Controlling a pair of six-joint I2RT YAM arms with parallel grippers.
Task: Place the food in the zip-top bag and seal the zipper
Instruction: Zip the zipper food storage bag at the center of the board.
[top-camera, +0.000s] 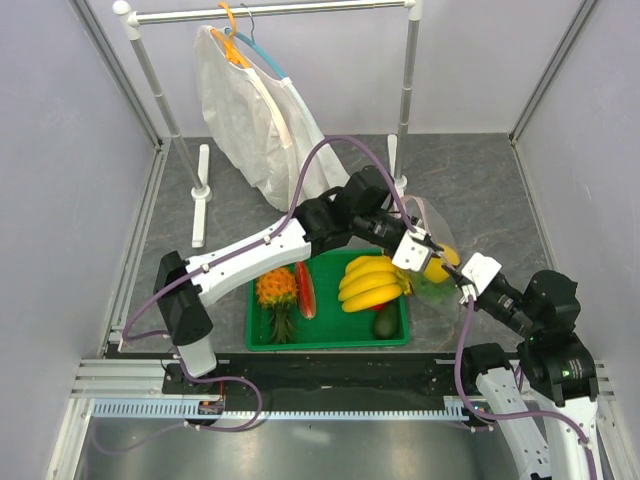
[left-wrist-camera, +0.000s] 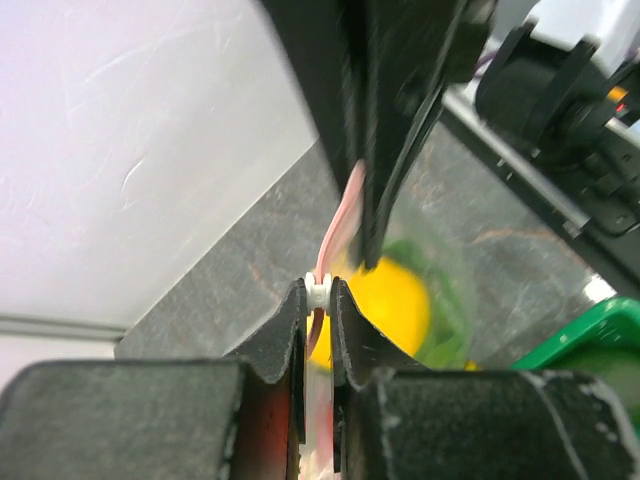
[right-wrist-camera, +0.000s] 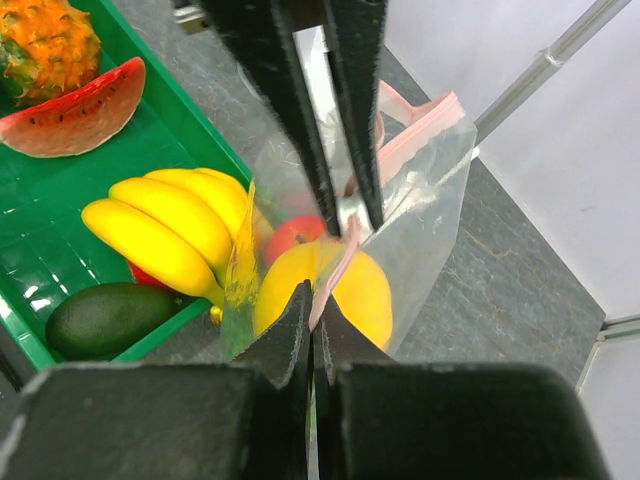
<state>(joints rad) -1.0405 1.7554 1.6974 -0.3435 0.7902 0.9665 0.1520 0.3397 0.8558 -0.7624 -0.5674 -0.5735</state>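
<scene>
Nearest you, just ahead of the arm bases, the green tray (top-camera: 330, 345) sits on the grey table (top-camera: 230, 200). In it the pineapple (top-camera: 277, 290) lies at the left. The watermelon slice (top-camera: 304, 290) is beside it, the banana bunch (top-camera: 370, 283) is toward the right, and the avocado (top-camera: 386, 323) is in the near right corner. Just past the tray's right side, your right hand (right-wrist-camera: 312, 300) reaches in from the right. Its fingers are pinched tight on the zipper (right-wrist-camera: 420, 130), the pink strip that runs up from between its tips. The zip-top bag (right-wrist-camera: 425, 190) hangs from that strip, held up between your two hands, close against the bananas. You cannot tell whether its bottom rests on the table. Inside it the yellow fruit (right-wrist-camera: 355, 290) lies lowest in the right wrist view, with the tomato (right-wrist-camera: 298, 235) just behind it. The lettuce (left-wrist-camera: 452, 300) shows as green behind the fruit in the left wrist view. A little farther along the same strip, your left hand (left-wrist-camera: 318, 292) comes in from the left. Its fingers are drawn in narrow, with the pink strip clamped between the tips. You cannot tell from these views whether the mouth is fully sealed. At the far end of the table, a white garment (top-camera: 250, 110) hangs on an orange hanger (top-camera: 232, 40) from the rack (top-camera: 270, 12).
</scene>
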